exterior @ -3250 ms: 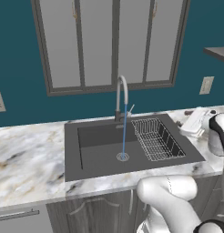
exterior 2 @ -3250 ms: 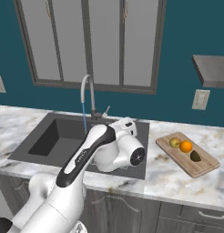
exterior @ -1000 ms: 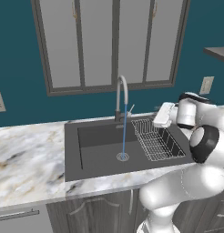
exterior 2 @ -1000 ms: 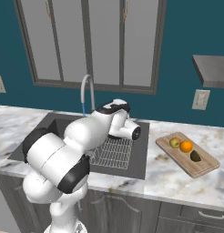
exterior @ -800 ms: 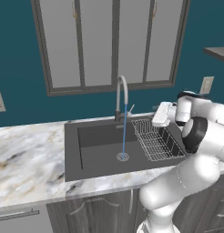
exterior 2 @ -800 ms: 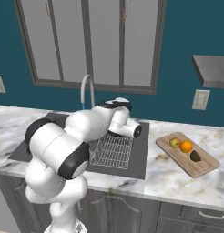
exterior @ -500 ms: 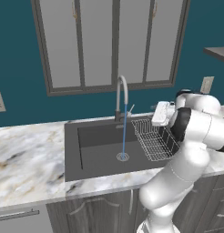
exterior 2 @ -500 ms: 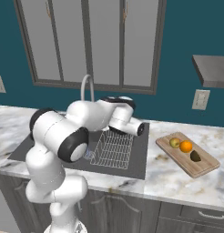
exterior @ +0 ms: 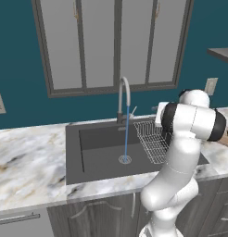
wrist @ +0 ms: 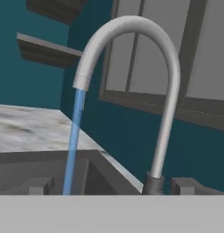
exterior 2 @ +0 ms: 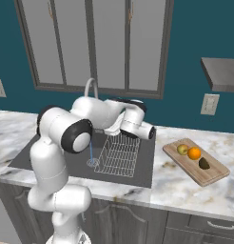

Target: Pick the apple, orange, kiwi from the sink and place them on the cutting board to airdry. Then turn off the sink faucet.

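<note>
Right base view: apple (exterior 2: 183, 149), orange (exterior 2: 194, 153), kiwi (exterior 2: 203, 163) on cutting board (exterior 2: 209, 178); hand (wrist: 112, 184) released at sink faucet (wrist: 165, 82), water running.

Arm is swinging left from the counter edge toward the sink faucet (wrist: 164, 91), folding its elbow over the wire rack (exterior 2: 120, 155); hand is still open, short of the spout.

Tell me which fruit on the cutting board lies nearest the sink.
The apple, yellow-green with a blush, at the cutting board's end toward the sink. The orange sits beside it; the dark kiwi lies farther along.
</note>
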